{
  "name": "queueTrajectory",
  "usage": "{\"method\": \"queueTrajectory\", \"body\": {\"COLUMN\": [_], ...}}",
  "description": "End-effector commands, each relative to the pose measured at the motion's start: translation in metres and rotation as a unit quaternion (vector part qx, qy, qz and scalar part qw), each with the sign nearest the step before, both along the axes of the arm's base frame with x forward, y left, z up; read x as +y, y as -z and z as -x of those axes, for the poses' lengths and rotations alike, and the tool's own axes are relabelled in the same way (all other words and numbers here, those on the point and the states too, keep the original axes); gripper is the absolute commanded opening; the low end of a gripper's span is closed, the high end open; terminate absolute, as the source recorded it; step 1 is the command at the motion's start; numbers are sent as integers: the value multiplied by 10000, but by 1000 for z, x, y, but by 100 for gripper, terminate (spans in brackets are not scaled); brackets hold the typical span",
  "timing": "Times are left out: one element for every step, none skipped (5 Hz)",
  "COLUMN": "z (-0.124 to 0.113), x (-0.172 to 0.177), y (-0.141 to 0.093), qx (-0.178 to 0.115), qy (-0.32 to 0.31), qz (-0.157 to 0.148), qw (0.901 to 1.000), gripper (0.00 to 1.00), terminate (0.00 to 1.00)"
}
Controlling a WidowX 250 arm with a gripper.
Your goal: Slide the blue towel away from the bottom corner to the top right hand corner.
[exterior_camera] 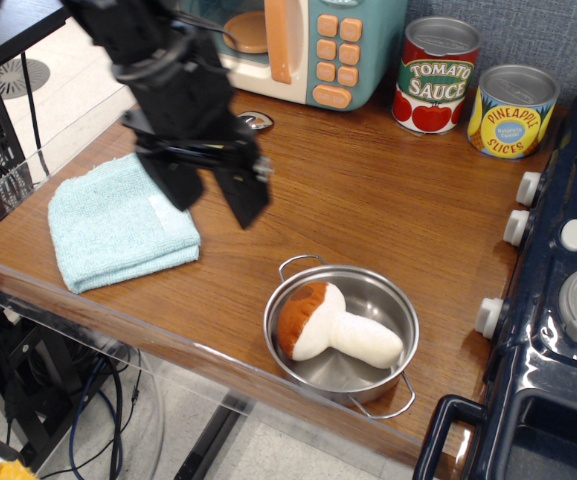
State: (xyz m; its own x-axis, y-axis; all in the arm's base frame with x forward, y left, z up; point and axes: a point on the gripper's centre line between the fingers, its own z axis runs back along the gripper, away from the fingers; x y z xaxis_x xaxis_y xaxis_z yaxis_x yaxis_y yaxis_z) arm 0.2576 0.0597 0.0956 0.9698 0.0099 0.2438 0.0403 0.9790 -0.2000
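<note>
The blue towel [118, 220] lies folded on the brown wood tabletop [388, 210], near its front left corner behind the clear acrylic edge [88, 315]. My black gripper [216, 205] hangs open and empty just right of the towel's right edge, its left finger over the towel's upper right corner. I cannot tell whether it touches the cloth. The far right corner of the tabletop lies by the pineapple can [513, 110].
A steel pot [380, 296] holding a plush mushroom [333, 330] sits at the front middle. A tomato sauce can [438, 75] and a toy microwave [313, 45] stand at the back. A dark toy stove [558, 300] fills the right side.
</note>
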Motion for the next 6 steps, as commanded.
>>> {"method": "queueTrajectory", "body": {"z": [2, 5, 5, 3, 1, -2], "x": [59, 83, 93, 91, 83, 69], "y": [12, 37, 49, 58, 66, 68], "qx": [-266, 7, 252, 456, 512, 549], "qy": [-1308, -1951, -2105, -2018, -1876, -1677], "qz": [-746, -1095, -1343, -1427, -1340, -1259], "qw": [9882, 9747, 9680, 9679, 9717, 9762], "gripper": [100, 100, 100, 100, 100, 100], "terminate": [0, 0, 0, 0, 0, 0]}}
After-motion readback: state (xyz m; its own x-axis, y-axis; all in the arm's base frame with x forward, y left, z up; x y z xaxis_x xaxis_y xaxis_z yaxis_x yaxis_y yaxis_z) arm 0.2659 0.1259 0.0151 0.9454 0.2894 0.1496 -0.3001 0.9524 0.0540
